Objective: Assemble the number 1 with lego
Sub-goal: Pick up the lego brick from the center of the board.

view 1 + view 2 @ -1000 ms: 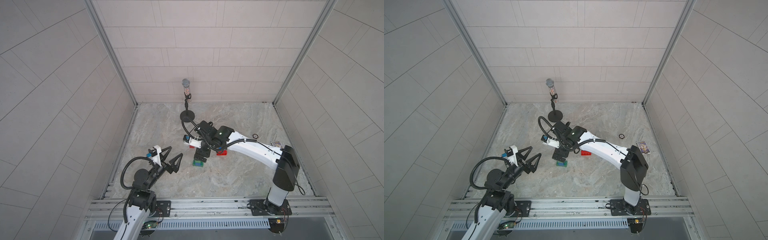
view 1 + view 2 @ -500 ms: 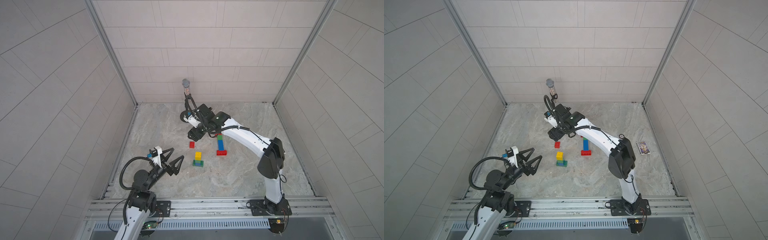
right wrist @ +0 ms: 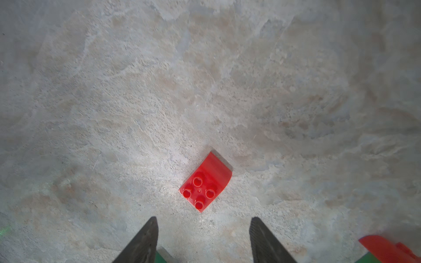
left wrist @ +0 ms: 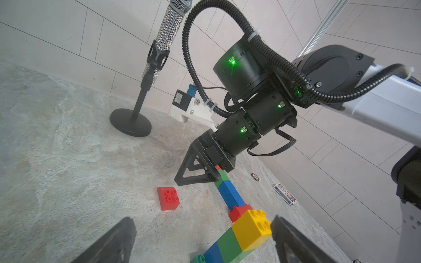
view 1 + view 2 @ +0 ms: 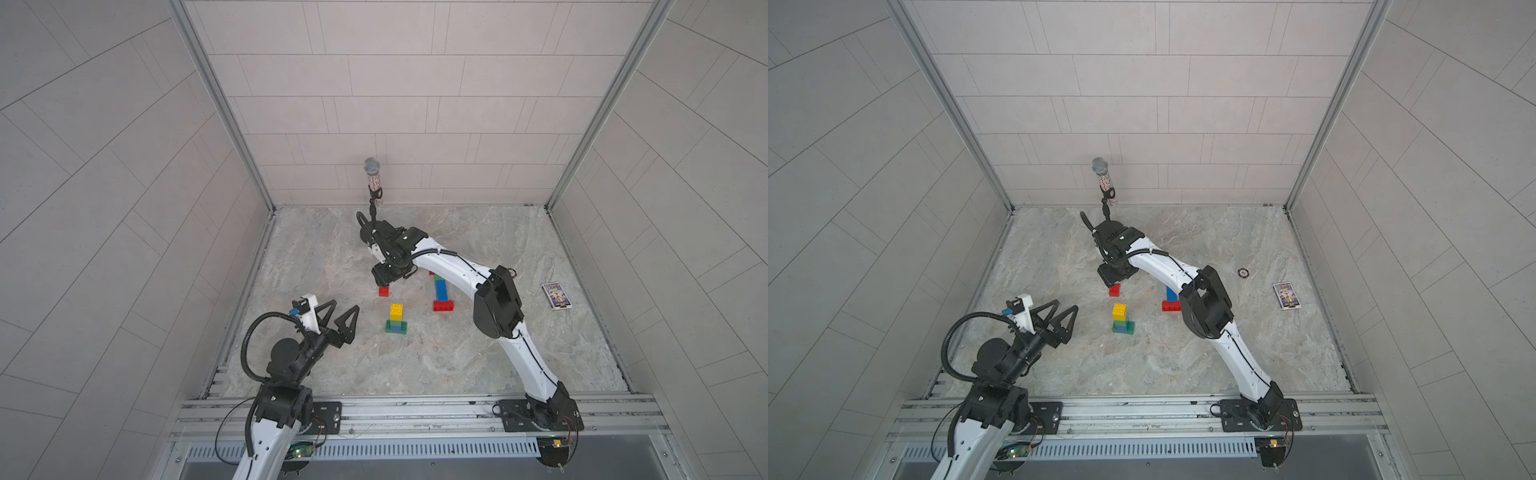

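A loose small red lego brick (image 5: 383,291) (image 5: 1114,289) (image 3: 205,182) lies studs up on the stone floor. My right gripper (image 5: 388,276) (image 3: 204,219) hangs just above it, open, with nothing between its fingers. A yellow, green and blue lego stack (image 5: 396,318) (image 4: 248,230) stands on a longer green brick. To its right a row of green and blue bricks (image 5: 440,289) (image 4: 230,195) lies flat and ends in a longer red brick. My left gripper (image 5: 345,305) (image 4: 202,218) is open and empty, left of the stack.
A glittery microphone (image 5: 372,174) (image 4: 159,34) on a black stand sits at the back wall, just behind the right wrist. A small card box (image 5: 557,296) and a small ring (image 5: 1243,272) lie at the right. Walls close in three sides.
My right arm has swung away from over the stack toward the back and come down over the loose red brick, its jaws narrowing. The left arm has barely moved.
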### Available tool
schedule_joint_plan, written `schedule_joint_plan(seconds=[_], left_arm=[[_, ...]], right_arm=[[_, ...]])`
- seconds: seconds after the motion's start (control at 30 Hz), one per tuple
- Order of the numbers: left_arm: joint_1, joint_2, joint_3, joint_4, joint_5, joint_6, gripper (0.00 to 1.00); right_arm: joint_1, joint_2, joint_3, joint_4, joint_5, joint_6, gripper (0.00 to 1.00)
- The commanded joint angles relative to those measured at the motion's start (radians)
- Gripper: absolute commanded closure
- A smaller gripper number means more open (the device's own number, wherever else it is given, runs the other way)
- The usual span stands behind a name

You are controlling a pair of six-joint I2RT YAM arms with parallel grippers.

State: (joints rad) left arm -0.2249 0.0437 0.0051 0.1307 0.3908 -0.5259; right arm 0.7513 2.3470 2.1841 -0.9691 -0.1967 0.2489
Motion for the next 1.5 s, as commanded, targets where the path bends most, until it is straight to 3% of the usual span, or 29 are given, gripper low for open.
schedule_joint_plan(seconds=[0.0, 0.2, 0.67, 0.93, 1.3, 1.33, 1.4, 1.47], left_arm=[[-0.004, -0.004, -0.016, 0.001, -0.013, -0.007, 0.0], [-0.004, 0.002, -0.017, 0.005, -0.015, -0.007, 0.0], [-0.002, 0.004, -0.016, 0.008, -0.011, -0.006, 0.0], [-0.003, 0.004, -0.016, 0.008, -0.01, -0.005, 0.0], [-0.003, 0.004, -0.016, 0.007, -0.009, -0.005, 0.0], [-0.003, 0.005, -0.016, 0.008, -0.01, -0.006, 0.0], [-0.004, 0.004, -0.016, 0.007, -0.01, -0.005, 0.0], [-0.003, 0.004, -0.016, 0.008, -0.01, -0.005, 0.0]], right_arm=[[-0.001, 0.005, -0.038, -0.004, -0.009, 0.062, 0.38], [0.004, 0.001, -0.116, 0.087, -0.032, 0.121, 0.39], [0.02, 0.062, -0.086, 0.121, -0.034, 0.164, 0.44], [0.042, 0.131, 0.024, 0.029, -0.004, 0.125, 0.58], [0.07, 0.146, 0.04, -0.083, 0.131, -0.05, 0.61], [0.074, 0.144, 0.036, -0.083, 0.144, -0.062, 0.66], [0.082, 0.132, 0.022, -0.072, 0.173, -0.094, 0.86], [0.088, 0.112, -0.003, -0.05, 0.191, -0.124, 0.95]])
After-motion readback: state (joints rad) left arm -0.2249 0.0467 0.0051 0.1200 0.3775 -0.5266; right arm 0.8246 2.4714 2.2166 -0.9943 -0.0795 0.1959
